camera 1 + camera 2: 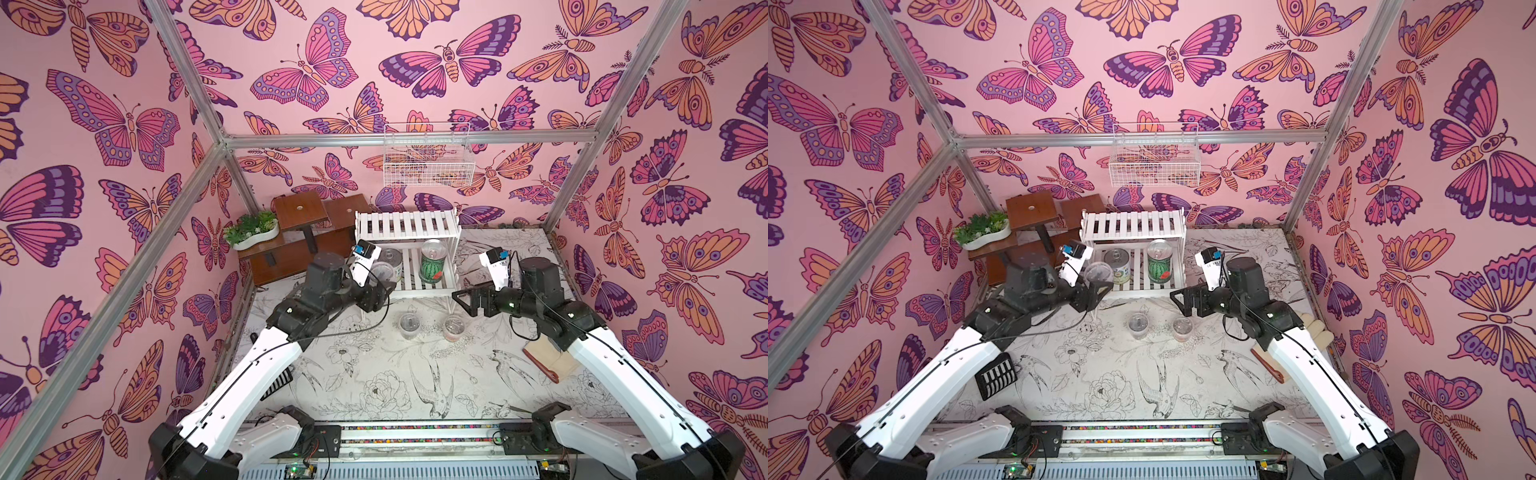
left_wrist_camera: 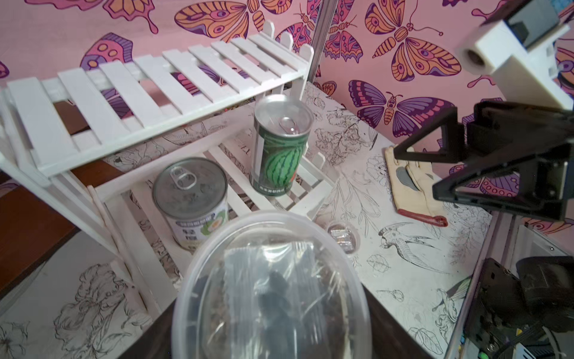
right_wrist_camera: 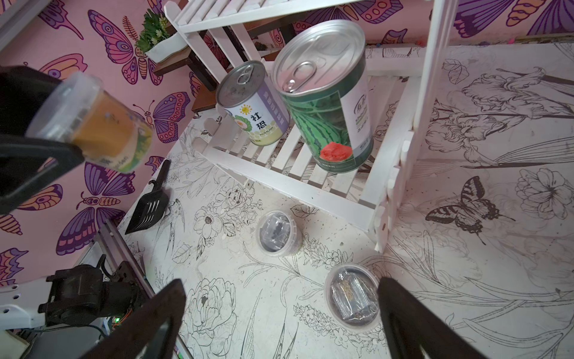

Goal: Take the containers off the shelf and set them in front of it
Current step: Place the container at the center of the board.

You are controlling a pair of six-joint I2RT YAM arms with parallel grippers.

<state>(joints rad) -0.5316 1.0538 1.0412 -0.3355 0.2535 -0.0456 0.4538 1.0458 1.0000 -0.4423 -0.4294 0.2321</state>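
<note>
In front of the white slatted two-tier shelf [image 1: 1133,226], the left gripper [image 3: 70,121] has its jaws clamped on a clear lidded yellow-filled plastic cup [image 3: 111,127], judged bound for the flower-printed worktop [image 1: 374,374]. The right gripper [image 1: 1180,303] has its jaws apart and empty.

The yellow cup [image 2: 273,289] gripped by the left gripper [image 3: 70,121] fills the lower middle of the left wrist view. Its near side is cut off at the edge, and the fingers are almost wholly hidden under it. In a top view the cup covers part of the white-green can [image 1: 394,254] just beyond that gripper. The right gripper [image 3: 281,284] has both fingers cut off at its wrist view's edge, and one hides a sliver of the orange-red cup [image 3: 348,295] below it.
</note>
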